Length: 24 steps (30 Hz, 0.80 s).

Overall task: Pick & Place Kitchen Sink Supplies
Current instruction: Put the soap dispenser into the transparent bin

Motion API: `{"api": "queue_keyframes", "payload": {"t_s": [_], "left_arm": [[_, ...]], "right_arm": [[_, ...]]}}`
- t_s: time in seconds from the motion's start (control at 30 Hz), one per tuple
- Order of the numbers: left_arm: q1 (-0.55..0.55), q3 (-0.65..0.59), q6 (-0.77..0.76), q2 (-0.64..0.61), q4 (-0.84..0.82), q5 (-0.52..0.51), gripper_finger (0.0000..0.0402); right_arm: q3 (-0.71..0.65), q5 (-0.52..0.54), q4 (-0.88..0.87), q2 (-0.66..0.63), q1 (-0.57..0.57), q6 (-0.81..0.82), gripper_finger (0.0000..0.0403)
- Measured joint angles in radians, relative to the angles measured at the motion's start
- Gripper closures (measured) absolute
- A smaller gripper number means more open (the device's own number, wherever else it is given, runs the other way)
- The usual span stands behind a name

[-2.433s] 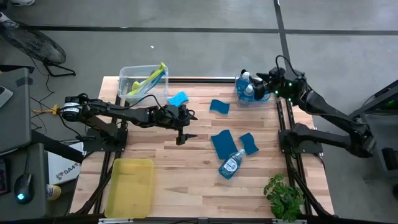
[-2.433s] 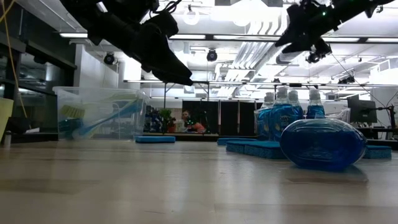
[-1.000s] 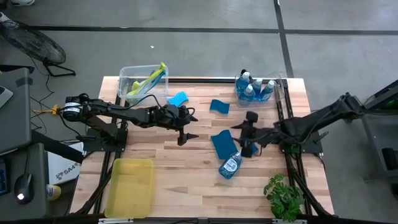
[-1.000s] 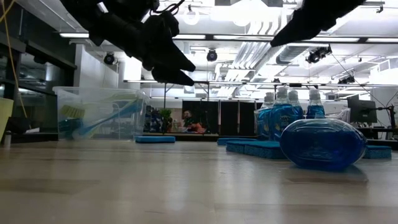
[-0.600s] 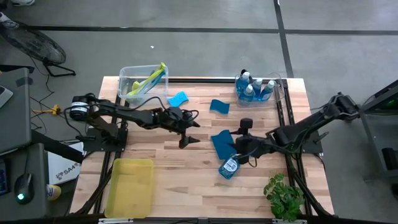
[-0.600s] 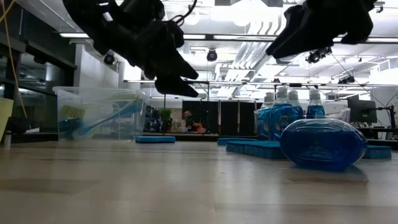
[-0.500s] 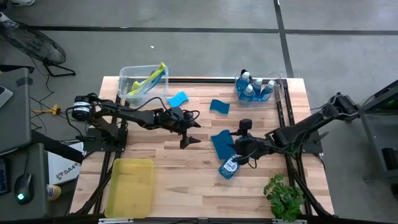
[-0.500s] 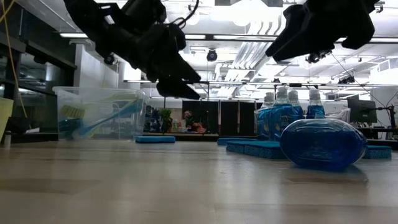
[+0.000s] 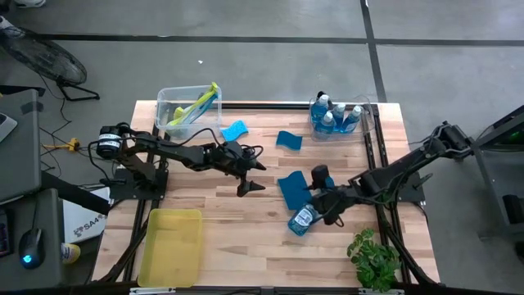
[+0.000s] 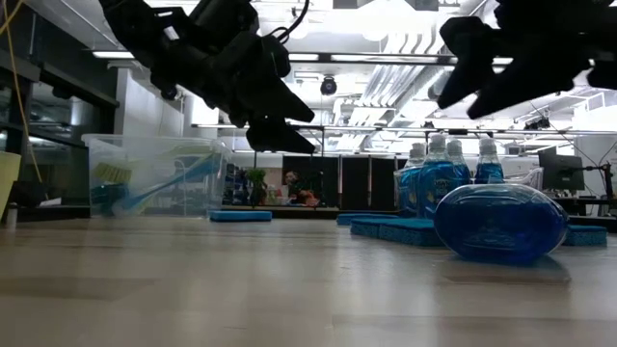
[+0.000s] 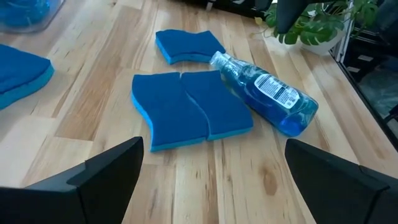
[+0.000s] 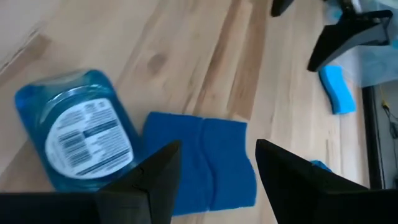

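High view: the soap bottle (image 9: 304, 219) is seen lying flat on the table, cap toward the right gripper (image 9: 325, 197), its long axis slanted, beside a blue sponge (image 9: 292, 190). That gripper is held just above the capped end, fingers parted and empty, and is judged the nearer. The left gripper (image 9: 247, 179) is held farther off, wide open, nothing held.

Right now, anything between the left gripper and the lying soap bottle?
Yes: the big sponge lies between the left gripper and the bottle; high and left wrist views show it.
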Motion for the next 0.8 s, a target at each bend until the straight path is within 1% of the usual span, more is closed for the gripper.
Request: {"api": "queue_keyframes", "payload": {"t_s": [0.1,0.23,0.43,0.57,0.8], "left_arm": [[0.0,0.0,0.0,0.0,0.0,0.0,0.0017],[0.0,0.0,0.0,0.0,0.0,0.0,0.0017],[0.0,0.0,-0.004,0.0,-0.001,0.001,0.0017],[0.0,0.0,-0.019,0.0,-0.001,0.001,0.0017],[0.0,0.0,-0.023,0.0,-0.014,0.001,0.0017]], "right_arm": [[0.0,-0.005,-0.025,0.0,0.008,-0.009,0.0203],[0.0,-0.007,-0.069,0.0,0.015,-0.059,0.0203],[0.0,0.002,-0.097,0.011,0.041,-0.068,0.0203],[0.0,0.015,-0.099,0.06,0.08,-0.105,0.0203],[0.0,0.11,-0.118,0.176,0.164,-0.133,0.0203]]}}
